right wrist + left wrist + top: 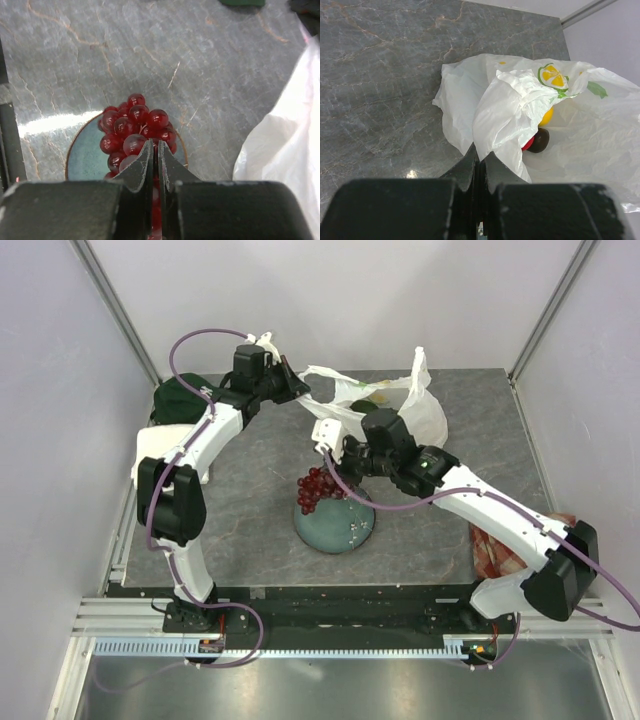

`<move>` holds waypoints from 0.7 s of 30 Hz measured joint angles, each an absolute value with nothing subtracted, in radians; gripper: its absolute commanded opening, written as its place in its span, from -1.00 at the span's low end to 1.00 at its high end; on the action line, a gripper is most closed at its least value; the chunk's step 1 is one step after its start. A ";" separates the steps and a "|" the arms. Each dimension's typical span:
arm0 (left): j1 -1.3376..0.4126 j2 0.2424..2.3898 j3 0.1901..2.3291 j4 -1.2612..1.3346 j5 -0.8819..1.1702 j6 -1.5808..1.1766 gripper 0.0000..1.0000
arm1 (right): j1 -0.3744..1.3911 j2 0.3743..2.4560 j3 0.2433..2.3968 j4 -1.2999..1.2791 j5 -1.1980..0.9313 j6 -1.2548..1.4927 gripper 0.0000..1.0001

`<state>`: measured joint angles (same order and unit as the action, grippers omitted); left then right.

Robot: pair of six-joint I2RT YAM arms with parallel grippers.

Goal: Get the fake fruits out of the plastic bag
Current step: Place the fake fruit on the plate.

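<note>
One grape bunch (315,490) overhangs the plate (345,535) rim, near the plastic bag (430,420).

Table (250,490) lies open left of the plate (345,530); bag (430,420), grapes (313,490) and the right arm (490,510) block the middle.

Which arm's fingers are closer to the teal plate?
Right. The right fingers hold the grape bunch over the plate; the left fingers pinch the plastic bag farther back.

The grapes (134,125) are dark red, the plate (81,156) teal, the table (200,65) grey with pale veins, the bag (495,115) white with a yellow citrus-slice and green-leaf print, the cloth (488,552) red-checked.
</note>
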<state>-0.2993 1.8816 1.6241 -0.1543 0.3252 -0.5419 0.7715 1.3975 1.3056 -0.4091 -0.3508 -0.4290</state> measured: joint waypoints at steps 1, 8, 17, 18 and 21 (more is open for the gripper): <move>-0.299 1.882 1.624 -0.154 0.325 -0.541 -0.96 | 0.780 1.398 1.282 -0.387 -0.341 -0.441 -1.00; -0.294 1.882 1.624 -0.154 0.326 -0.540 -0.96 | 0.797 1.428 1.174 -0.299 -0.290 -0.482 -1.00; -0.276 1.871 1.610 -0.154 0.329 -0.540 -0.96 | 0.848 1.439 1.054 -0.157 -0.265 -0.574 -1.00; -0.275 1.869 1.607 -0.154 0.333 -0.540 -0.97 | 0.862 1.443 1.036 -0.142 -0.265 -0.593 -1.00; -0.270 1.863 1.592 -0.154 0.343 -0.540 -0.97 | 0.900 1.463 0.979 -0.099 -0.268 -0.654 -1.00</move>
